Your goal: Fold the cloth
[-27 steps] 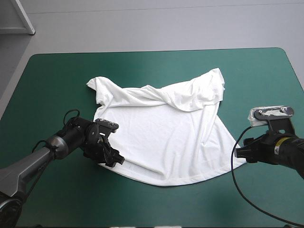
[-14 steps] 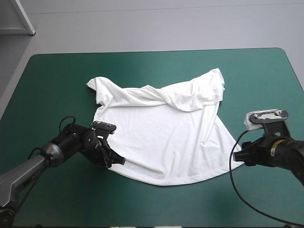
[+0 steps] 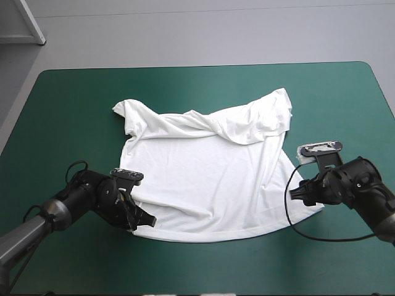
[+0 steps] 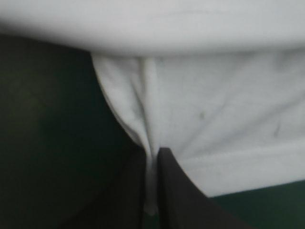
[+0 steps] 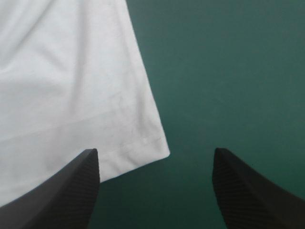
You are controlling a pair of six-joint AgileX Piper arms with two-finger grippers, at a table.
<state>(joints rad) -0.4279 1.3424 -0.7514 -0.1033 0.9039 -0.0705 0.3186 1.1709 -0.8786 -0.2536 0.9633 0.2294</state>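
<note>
The white T-shirt (image 3: 210, 179) lies spread on the teal-green cover, its upper part bunched in folds. My left gripper (image 3: 143, 217) sits at the shirt's near-left hem corner. In the left wrist view its black fingers (image 4: 169, 191) are shut on the T-shirt (image 4: 214, 119), a pinched ridge of cloth rising between them. My right gripper (image 3: 299, 192) is low at the shirt's near-right corner. In the right wrist view it stands open (image 5: 155, 183), with the hem corner (image 5: 157, 148) lying just ahead, between the fingers and nearer one side.
Bare teal-green cover (image 3: 74, 105) surrounds the shirt on every side. The table's near edge lies close behind both arms. A black cable loops through the air from the right gripper.
My left gripper has shut on the near-left hem and pulled it toward the near edge, straightening that hem. My right gripper has moved left and lower to the shirt's near-right corner.
</note>
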